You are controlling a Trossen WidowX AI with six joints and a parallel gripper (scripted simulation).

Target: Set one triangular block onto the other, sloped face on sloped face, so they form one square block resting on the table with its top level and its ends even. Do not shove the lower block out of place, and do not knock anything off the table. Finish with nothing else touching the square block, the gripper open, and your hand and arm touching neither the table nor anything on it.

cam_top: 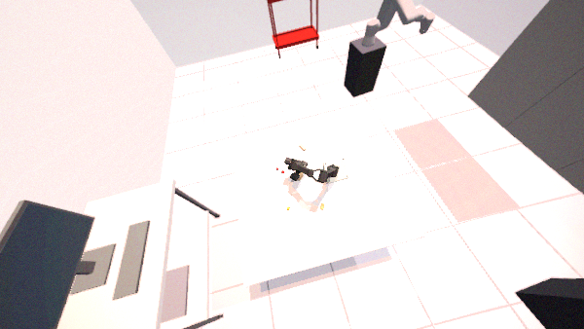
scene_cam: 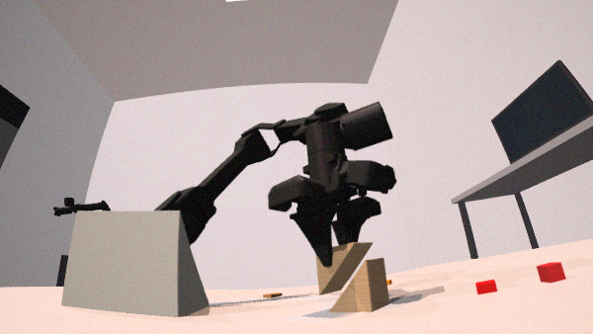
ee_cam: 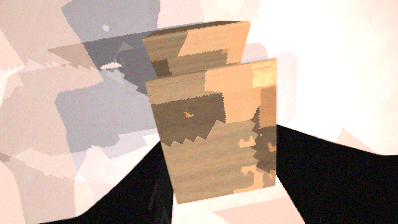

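Note:
My gripper point(scene_cam: 332, 247) is shut on a wooden triangular block point(scene_cam: 341, 267), held point down with its flat face up. Its sloped face lies close along the slope of the second wooden triangular block point(scene_cam: 366, 289), which rests on the table; I cannot tell whether they touch. In the wrist view the held block point(ee_cam: 220, 135) fills the space between my dark fingers, and the lower block point(ee_cam: 200, 47) shows just beyond it. In the overhead view the arm point(cam_top: 311, 171) is small at the middle of the white table and the blocks are hidden.
A large grey wedge point(scene_cam: 130, 262) stands on the table to the left, near the arm's base. Two small red cubes point(scene_cam: 486, 287) point(scene_cam: 550, 272) lie to the right. A small orange piece point(scene_cam: 272, 294) lies behind the blocks.

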